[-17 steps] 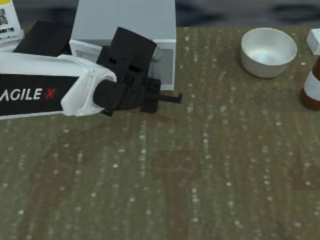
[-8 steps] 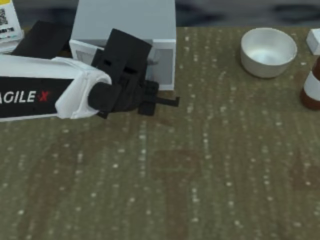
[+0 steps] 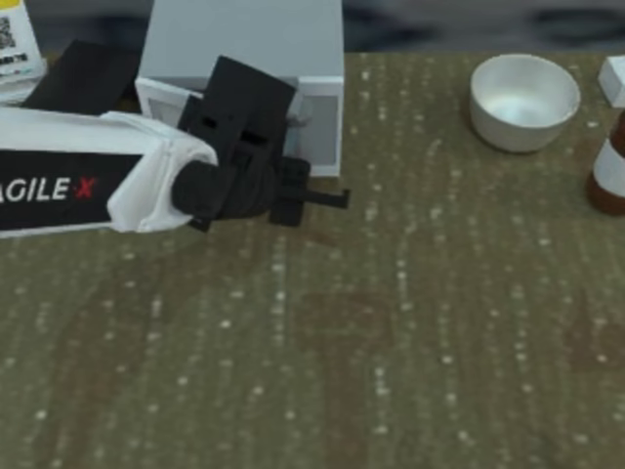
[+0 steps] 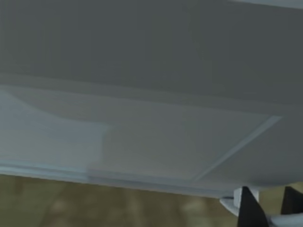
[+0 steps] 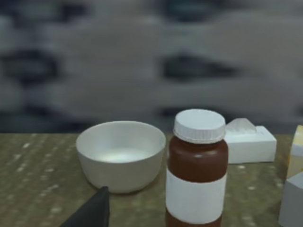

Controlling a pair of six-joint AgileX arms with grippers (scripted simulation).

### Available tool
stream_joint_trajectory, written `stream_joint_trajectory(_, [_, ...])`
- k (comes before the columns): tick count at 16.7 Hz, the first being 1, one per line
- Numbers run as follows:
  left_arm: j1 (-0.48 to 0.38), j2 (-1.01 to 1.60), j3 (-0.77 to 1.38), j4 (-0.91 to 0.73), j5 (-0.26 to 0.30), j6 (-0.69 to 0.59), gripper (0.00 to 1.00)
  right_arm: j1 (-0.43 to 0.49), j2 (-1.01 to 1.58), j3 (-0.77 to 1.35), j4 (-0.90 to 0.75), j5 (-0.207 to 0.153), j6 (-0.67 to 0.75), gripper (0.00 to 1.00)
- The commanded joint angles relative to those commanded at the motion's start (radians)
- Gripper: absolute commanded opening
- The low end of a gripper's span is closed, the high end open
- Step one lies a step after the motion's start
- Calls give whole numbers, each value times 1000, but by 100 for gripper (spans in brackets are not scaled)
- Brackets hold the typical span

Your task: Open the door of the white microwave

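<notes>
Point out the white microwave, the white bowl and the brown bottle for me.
white microwave [image 3: 244,39]: top view, its flat roof.
white bowl [image 3: 523,101]: top view, its inner hollow.
brown bottle [image 5: 196,196]: right wrist view, its white label.

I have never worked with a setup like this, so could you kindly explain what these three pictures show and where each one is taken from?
This is a rendered table scene with two AgileX robot arms, each ending in a two-finger gripper. The top view looks down from above the table. There the left gripper reaches in at the front of the white microwave, close to its door.

The left wrist view comes from a camera on that arm: the door nearly fills it, with dark fingertips at the edge.

The right wrist view comes from the other arm's camera. It faces a white bowl, a brown bottle with a white cap and a white box. That arm is out of the top view.

I see nothing held.
</notes>
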Motion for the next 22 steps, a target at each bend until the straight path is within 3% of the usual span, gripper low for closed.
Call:
stream_joint_trajectory(11, [0, 0, 0, 0, 0, 0, 0, 0, 0, 0, 0, 0, 0, 100])
stream_joint_trajectory(22, [21, -40, -55, 23, 58, 69, 0, 0, 0, 0, 0, 0, 0, 100])
